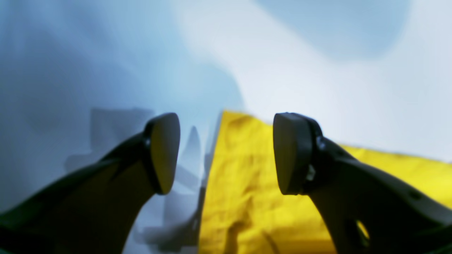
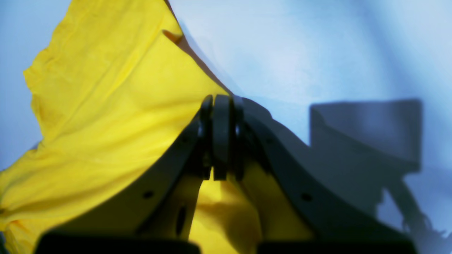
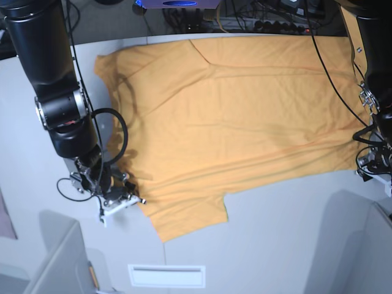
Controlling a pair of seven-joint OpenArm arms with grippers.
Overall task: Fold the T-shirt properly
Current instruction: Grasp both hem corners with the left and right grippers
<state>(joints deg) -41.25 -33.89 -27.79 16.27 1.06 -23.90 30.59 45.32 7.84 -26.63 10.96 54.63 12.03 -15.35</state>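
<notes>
Your right gripper [image 2: 222, 141] has its dark pads pressed flat together, and the large yellow-orange cotton T-shirt [image 2: 106, 106] bunches up right at them. It looks pinched on the fabric's edge, though the blur keeps me from seeing cloth between the pads.

Your left gripper [image 1: 226, 155] stands with its jaws well apart and nothing between them, the shirt's edge lying just beyond and below the fingertips.

Out from both hands, the shirt spreads nearly flat over the pale grey table [image 3: 275, 239], sleeve hanging toward the near edge.

Here's the danger: lift with the right alone and you'll drag the whole shirt skewed, wrinkling the fold. Close the left too shallow and it grabs air, or only one layer.
</notes>
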